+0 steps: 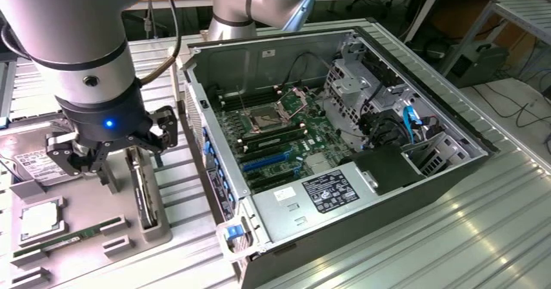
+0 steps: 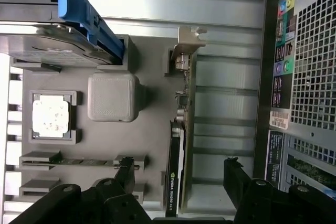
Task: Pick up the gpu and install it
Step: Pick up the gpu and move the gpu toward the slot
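Observation:
The gpu [image 2: 181, 129] stands on its long edge in a slot of the grey parts tray [image 2: 152, 145], its silvery end bracket [image 2: 189, 40] at one end and a dark labelled face at the other. In the exterior view the gpu [image 1: 144, 199] sits just left of the open computer case [image 1: 344, 134]. My gripper [image 1: 136, 166] hangs directly over the card. In the wrist view my gripper [image 2: 181, 179] is open, one black finger on each side of the card and neither touching it.
The tray also holds a hard drive [image 1: 26, 163] with a blue clip [image 2: 84, 14], a CPU [image 2: 50, 116], a green RAM stick [image 2: 68, 160] and a grey block [image 2: 113, 97]. The case's motherboard [image 1: 275, 140] lies exposed. Everything rests on a ribbed metal table [image 1: 448, 224].

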Controlling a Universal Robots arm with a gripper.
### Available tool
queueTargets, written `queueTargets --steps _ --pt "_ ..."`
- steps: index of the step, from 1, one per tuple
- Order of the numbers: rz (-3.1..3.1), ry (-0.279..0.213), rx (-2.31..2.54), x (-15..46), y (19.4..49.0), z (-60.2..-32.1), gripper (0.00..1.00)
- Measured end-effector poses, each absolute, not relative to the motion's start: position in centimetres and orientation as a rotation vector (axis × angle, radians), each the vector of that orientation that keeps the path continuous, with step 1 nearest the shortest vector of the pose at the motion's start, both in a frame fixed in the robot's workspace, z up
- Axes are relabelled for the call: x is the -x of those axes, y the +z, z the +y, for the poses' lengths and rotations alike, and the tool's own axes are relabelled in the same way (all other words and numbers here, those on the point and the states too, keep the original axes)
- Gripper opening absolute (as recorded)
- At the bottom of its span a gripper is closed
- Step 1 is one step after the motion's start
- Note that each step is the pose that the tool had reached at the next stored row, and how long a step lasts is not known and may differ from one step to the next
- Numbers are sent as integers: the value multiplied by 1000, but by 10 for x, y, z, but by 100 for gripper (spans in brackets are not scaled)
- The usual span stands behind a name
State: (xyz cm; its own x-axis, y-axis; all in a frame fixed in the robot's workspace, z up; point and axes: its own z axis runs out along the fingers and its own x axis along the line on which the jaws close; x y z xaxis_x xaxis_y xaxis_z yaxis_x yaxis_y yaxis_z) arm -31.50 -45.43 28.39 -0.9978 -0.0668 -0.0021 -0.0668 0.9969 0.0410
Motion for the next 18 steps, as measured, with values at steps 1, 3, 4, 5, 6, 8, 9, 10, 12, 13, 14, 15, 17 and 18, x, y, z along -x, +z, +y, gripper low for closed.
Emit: queueTargets --steps 1,3,4,5,6,8,9,10,12,13,14,15,17,18 --pt "3138 65 105 315 282 -454 78" --pt "3138 65 105 315 279 -454 78" --pt "3138 65 105 315 277 -454 78" --pt "3138 65 105 315 275 -454 78" --pt "3138 65 105 315 272 -454 78" --pt "3138 64 105 315 266 -454 78" --pt "3139 62 105 315 263 -451 78" --pt "3139 62 105 315 262 -450 78" --pt "3139 61 105 314 258 -449 78" --pt "3139 61 105 314 257 -449 78" --pt "3138 61 105 315 255 -449 78" --pt "3139 61 105 315 254 -449 78" --pt "3139 61 103 315 249 -449 78" --pt "3139 61 103 315 248 -450 78"
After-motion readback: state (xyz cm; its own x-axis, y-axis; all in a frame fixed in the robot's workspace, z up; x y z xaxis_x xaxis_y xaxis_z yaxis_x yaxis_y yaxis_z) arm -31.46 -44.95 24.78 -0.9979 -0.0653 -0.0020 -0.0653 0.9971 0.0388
